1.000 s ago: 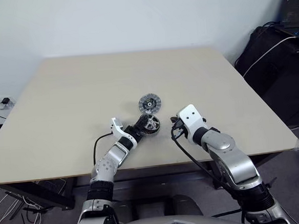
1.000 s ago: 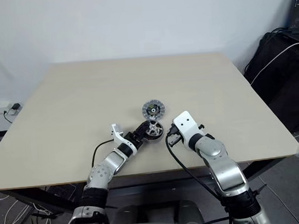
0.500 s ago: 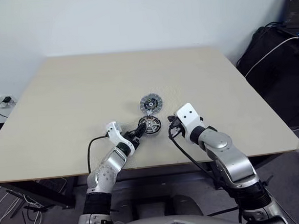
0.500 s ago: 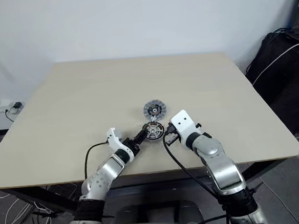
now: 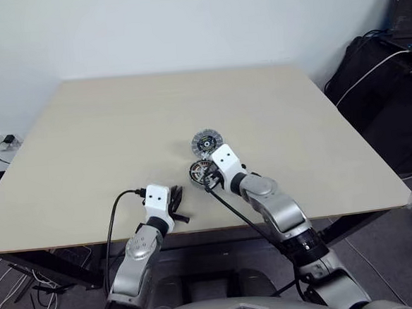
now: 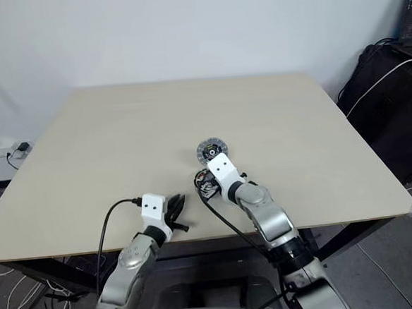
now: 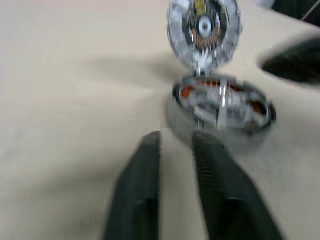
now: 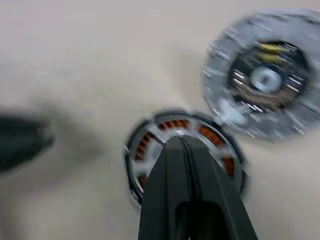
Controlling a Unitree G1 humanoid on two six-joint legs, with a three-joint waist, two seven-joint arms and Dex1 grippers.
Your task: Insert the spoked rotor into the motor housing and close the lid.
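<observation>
On the beige tabletop (image 5: 84, 135), the motor housing (image 5: 202, 173) sits a little in from the near edge, about midway along it, with the spoked rotor (image 7: 220, 100) lying in it over the ring of copper-brown windings. The lid (image 5: 206, 142) stands tilted up just beyond the housing, toward the far edge, dark green-black face and white centre showing, its rim nearly touching the housing's. The right gripper (image 8: 184, 142) hangs right over the housing, its two black fingers pressed together and their tips over the pale middle of the rotor; I cannot tell whether the tips touch it. The left gripper (image 6: 174, 207) rests close to the near edge, apart from the housing and to its left, pointing toward it. Its fingers (image 7: 145, 170) stand almost together with only a thin gap between them, and they hold nothing. A black cable (image 5: 114, 210) loops from the left wrist over the near edge.
</observation>
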